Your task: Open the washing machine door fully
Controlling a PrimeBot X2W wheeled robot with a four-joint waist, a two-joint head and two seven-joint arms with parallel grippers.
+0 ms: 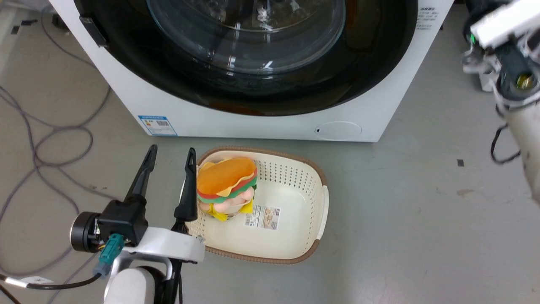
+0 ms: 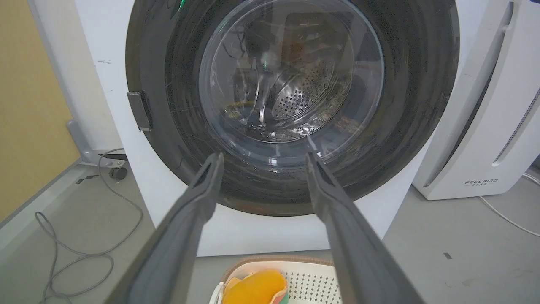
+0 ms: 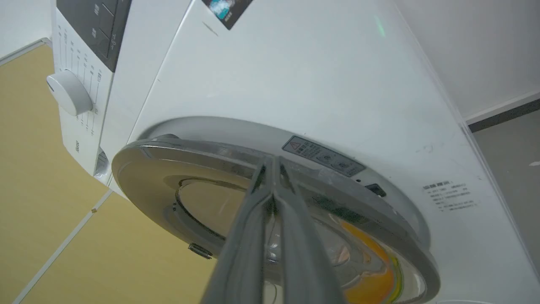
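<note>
Step in hand, by my read: get a purchase on door point(image 2: 291, 105) edge and start the swing. Sits in front face of washer point(image 1: 261, 122). Looks flush in head and left wrist views. Can't tell from right wrist view whether cracked open.

Right pincer point(image 3: 272, 164): closed to a sliver, nothing visibly gripped, tips at door rim, prob. upper right part. Can't tell whether touching or hooked behind. Left pincer point(image 1: 171, 150): wide open, empty, low over floor point(image 1: 422, 211) just beside basket point(image 1: 322, 202), aimed at door's lower half, apart from it.

To do it well: note tab point(image 2: 139, 110) on door's left edge, so prob. hinged on left. Pull at right edge, not hinge side. Hook behind the edge, tug straight out till latch gives, then follow the arc round toward robot's left, w/o dragging in a straight line. Keep tips off door's clear centre. Mind basket below swing path, though prob. clears under door.

Orientation: flat round disc, so no real long axis. Stands upright, face pointing out of washer front toward robot. Tab at approx. mid-height, left.
</note>
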